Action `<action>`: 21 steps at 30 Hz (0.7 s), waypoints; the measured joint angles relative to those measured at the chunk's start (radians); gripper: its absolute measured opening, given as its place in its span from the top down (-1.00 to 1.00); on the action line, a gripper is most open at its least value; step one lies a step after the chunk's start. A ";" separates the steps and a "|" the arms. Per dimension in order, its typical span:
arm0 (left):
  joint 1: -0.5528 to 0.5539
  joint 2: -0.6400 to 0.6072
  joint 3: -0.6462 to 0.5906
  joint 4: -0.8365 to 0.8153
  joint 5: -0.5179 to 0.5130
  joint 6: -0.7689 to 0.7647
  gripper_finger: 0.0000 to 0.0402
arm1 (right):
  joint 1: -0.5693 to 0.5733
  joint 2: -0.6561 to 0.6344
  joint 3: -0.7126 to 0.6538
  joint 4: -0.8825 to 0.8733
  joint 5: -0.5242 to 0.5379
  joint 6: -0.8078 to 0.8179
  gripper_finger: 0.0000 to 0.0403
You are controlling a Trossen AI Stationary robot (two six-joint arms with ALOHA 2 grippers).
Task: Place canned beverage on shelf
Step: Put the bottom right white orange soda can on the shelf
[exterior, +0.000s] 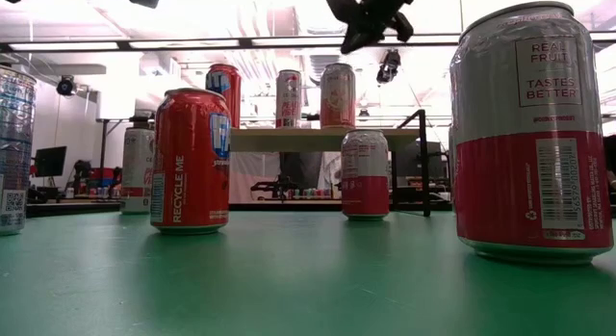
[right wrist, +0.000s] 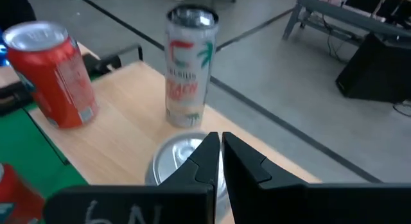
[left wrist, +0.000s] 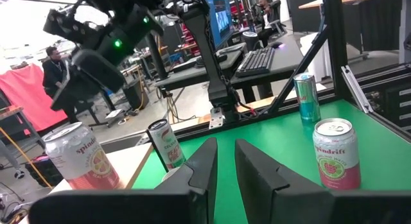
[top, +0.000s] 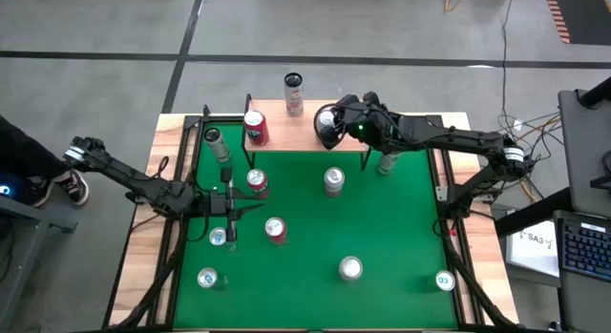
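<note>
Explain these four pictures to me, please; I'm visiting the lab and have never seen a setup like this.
This is a robot with two dark arms working at a green-topped table. Each arm ends in a two-finger gripper. One picture looks straight down from above, one looks level across the table top, and two come from cameras on the arms' wrists. Several drink cans stand on the green, such as a red-and-silver can. At the table's back stands a small light-wood shelf on black legs. It bears a red can, a tall slim white can and a silver-topped can. The right gripper hangs just above that last can, shut and holding nothing. The left gripper waits over the green, empty.
</note>
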 joint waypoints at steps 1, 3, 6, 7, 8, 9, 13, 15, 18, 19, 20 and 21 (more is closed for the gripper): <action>0.000 0.000 0.000 0.000 0.000 0.000 0.81 | 0.000 0.000 0.007 0.000 -0.005 -0.005 0.94; 0.000 0.000 0.000 0.000 0.000 0.000 0.81 | 0.000 0.000 0.021 0.000 -0.013 -0.007 0.94; 0.000 0.000 0.000 0.000 0.000 0.002 0.81 | 0.000 0.000 0.032 0.026 -0.065 -0.007 0.94; 0.001 0.000 0.000 0.000 0.000 0.004 0.81 | 0.000 0.001 0.033 0.045 -0.088 -0.008 0.94; 0.001 0.000 0.000 0.000 0.000 0.009 0.81 | 0.000 0.006 0.034 0.068 -0.110 -0.008 0.94; 0.001 0.000 0.000 0.000 0.000 0.012 0.81 | 0.000 0.010 0.035 0.090 -0.135 -0.009 0.94; 0.001 0.000 0.000 0.002 0.000 0.018 0.81 | 0.000 0.051 0.035 0.136 -0.208 -0.011 0.94; 0.001 0.000 0.000 0.002 0.000 0.029 0.81 | 0.000 0.076 0.035 0.133 -0.206 -0.012 0.94; 0.001 0.000 0.000 0.003 0.000 0.052 0.81 | -0.001 0.108 0.034 0.135 -0.202 -0.012 0.94; 0.001 0.000 0.000 0.003 0.000 0.056 0.81 | -0.002 0.117 0.035 0.135 -0.190 -0.012 0.94; 0.001 0.000 0.000 0.003 0.000 0.062 0.81 | -0.002 0.125 0.035 0.131 -0.170 -0.012 0.94; 0.001 0.000 0.000 0.003 0.000 0.066 0.81 | -0.003 0.132 0.036 0.126 -0.148 -0.014 0.94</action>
